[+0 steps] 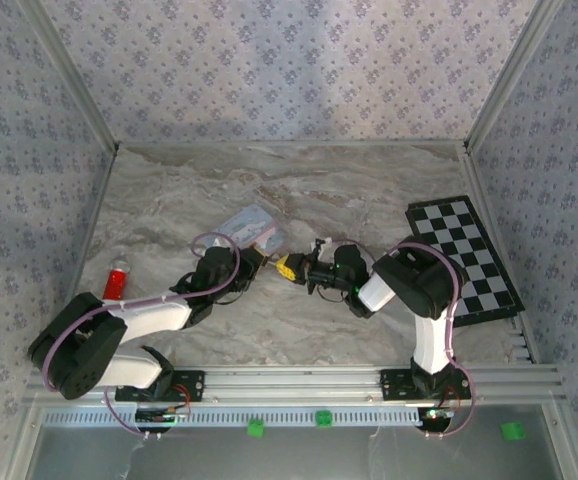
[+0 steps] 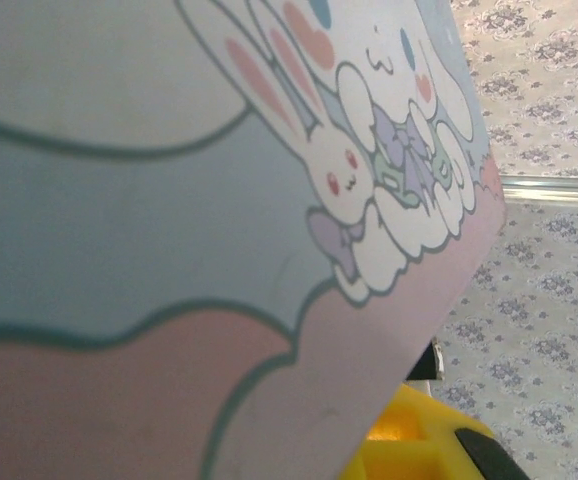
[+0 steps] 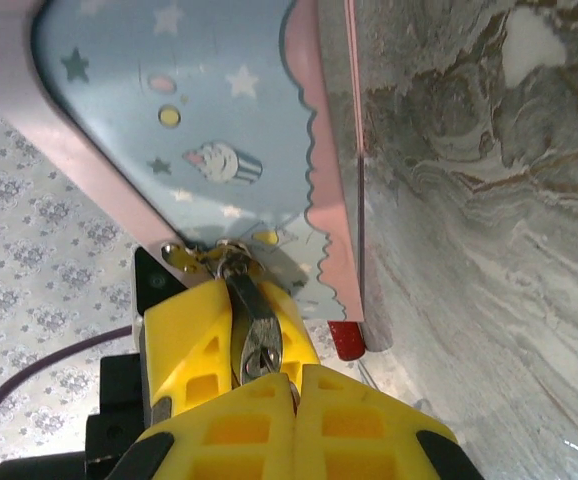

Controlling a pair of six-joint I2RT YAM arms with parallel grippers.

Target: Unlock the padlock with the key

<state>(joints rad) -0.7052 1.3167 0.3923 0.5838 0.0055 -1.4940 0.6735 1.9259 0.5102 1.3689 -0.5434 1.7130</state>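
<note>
Right wrist view: your right gripper (image 3: 259,350) is clamped on a small metal key (image 3: 253,318). Its yellow fingers (image 3: 194,340) are pressed together around the shank, and the key's tip points toward the lower edge of a pale blue cartoon tin (image 3: 199,120). At that tip sits a small dark block with a metal loop, apparently the padlock (image 3: 156,280). At this close angle you cannot confirm whether the key is seated in it. The marble tabletop (image 3: 489,250) runs down the right of the frame.

From the top external camera, both arms reach to the middle of the table. The left gripper (image 1: 257,258) and right gripper (image 1: 304,268) are nearly tip to tip, just in front of the tin (image 1: 251,224). A small red container (image 1: 117,283) lies well off to the left, and a checkerboard (image 1: 464,255) lies along the right edge.

The left wrist view has the tin's bunny artwork (image 2: 369,170) hard against the lens, with one yellow finger (image 2: 399,450) below it. The left claw is nearly closed, apparently on something.
</note>
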